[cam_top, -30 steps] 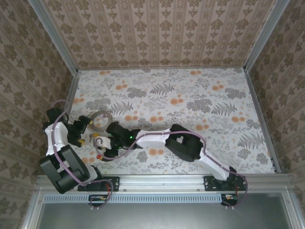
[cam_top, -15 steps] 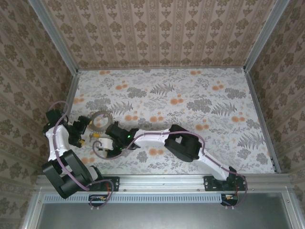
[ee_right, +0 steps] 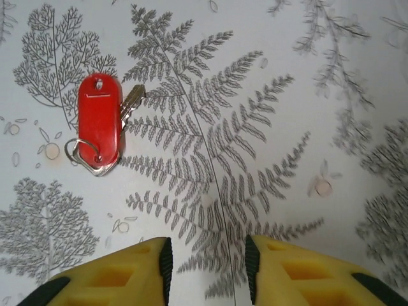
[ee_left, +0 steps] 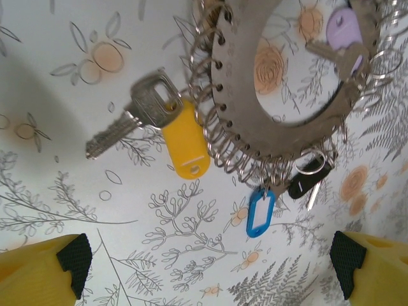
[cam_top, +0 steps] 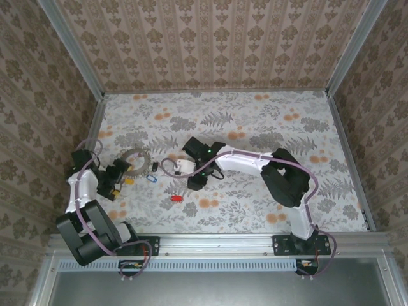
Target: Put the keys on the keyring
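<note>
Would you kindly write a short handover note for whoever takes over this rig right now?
Left pincer: open wide, empty, hovering over the keyring.
Right pincer: narrowly open, empty, above the table near the red key.
Done: blue tag, black key and purple key look hooked on the keyring. The yellow key lies at its rim; I cannot tell whether it is attached.
Left: the red key lies loose on the table, apart from the keyring. It probably needs picking up and hooking on next.
</note>
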Motion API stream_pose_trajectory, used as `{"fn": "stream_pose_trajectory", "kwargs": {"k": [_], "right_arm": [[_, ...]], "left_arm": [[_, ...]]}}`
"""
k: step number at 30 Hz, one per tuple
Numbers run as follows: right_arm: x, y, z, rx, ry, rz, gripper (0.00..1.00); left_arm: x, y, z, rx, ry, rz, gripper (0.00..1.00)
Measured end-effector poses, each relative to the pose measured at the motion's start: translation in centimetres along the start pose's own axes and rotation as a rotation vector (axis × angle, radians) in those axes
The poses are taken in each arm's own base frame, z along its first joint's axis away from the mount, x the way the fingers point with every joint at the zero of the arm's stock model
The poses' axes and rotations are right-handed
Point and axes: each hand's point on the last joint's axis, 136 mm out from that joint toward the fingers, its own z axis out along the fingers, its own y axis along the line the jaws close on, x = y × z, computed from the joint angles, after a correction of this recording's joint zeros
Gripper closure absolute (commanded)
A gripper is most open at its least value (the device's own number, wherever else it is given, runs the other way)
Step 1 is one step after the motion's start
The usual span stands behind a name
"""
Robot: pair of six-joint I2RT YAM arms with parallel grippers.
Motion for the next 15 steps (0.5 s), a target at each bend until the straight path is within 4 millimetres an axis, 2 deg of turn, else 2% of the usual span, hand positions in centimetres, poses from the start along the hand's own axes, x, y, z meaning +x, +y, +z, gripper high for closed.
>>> {"fn": "stream_pose_trajectory", "kwargs": {"k": [2, 4, 7, 12, 15], "right_arm": [[-0.9, 0.1, -1.0, 0.015, -0.010, 0.119, 0.57], [-2.5, 0.6, -1.8, 0.015, -0.032, 0.272, 0.61], [-4.5, 2.7, -2.2, -0.017, -0.061, 0.489, 0.60], [-3.4, 7.6, -1.0, -0.020, 0.047, 0.761, 0.60], [-2.4, 8.7, -0.6, 0.011, 0.112, 0.924, 0.55]], "left_arm": [[0.3, -0.1, 0.2, -0.001, 0.009, 0.025, 0.00], [0.4, -0.2, 0.3, -0.002, 0.011, 0.042, 0.00], [0.4, -0.2, 0.3, -0.005, 0.013, 0.058, 0.00], [0.4, 0.1, 0.5, -0.019, 0.016, 0.077, 0.00], [0.4, 0.2, 0.6, -0.027, 0.014, 0.093, 0.00]]}}
